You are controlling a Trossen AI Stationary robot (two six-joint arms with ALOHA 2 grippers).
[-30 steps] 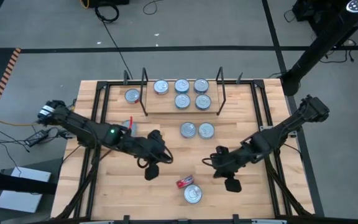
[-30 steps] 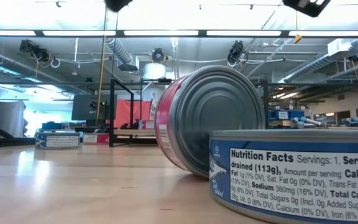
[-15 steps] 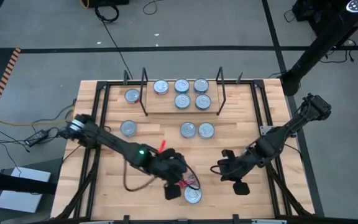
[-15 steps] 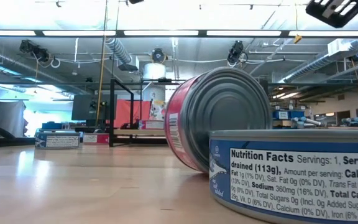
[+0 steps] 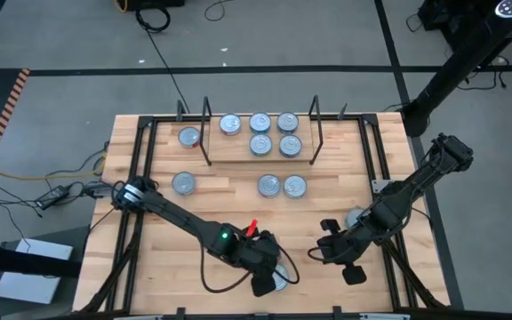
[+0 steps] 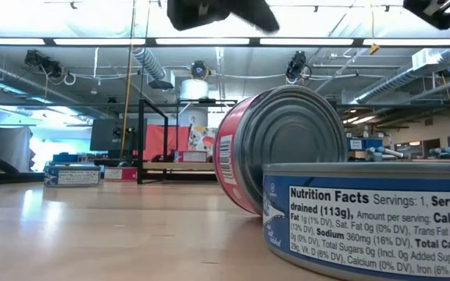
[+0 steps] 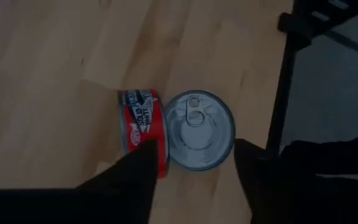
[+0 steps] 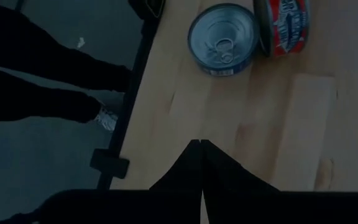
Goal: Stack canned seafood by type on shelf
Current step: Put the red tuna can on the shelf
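Note:
Near the table's front edge, a red-labelled tin [image 7: 143, 127] stands on its rim against a blue-labelled tin [image 7: 201, 130] that lies flat, lid up. My left gripper [image 7: 194, 168] hangs open above the pair, one finger to each side, and in the low view it [image 6: 217, 12] is well clear of the red tin [image 6: 283, 148]. My right gripper [image 8: 201, 162] is shut over bare wood to the right of them [image 5: 340, 260]. The shelf [image 5: 238, 153] at the far side carries several tins lying lid up.
One tin [image 5: 189, 137] sits just outside the shelf's left end frame. Four more tins lie on the tabletop, one at the left [image 5: 183, 183], two in the middle [image 5: 269, 185] [image 5: 294, 187] and one at the right, partly under the right arm. A black metal frame [image 5: 140, 178] runs along the table's edges.
My left gripper has swung from the table's left-middle toward the near edge and the right, ending over the two front tins. The red tin on its rim has shifted a little. My right gripper has drifted toward the near right.

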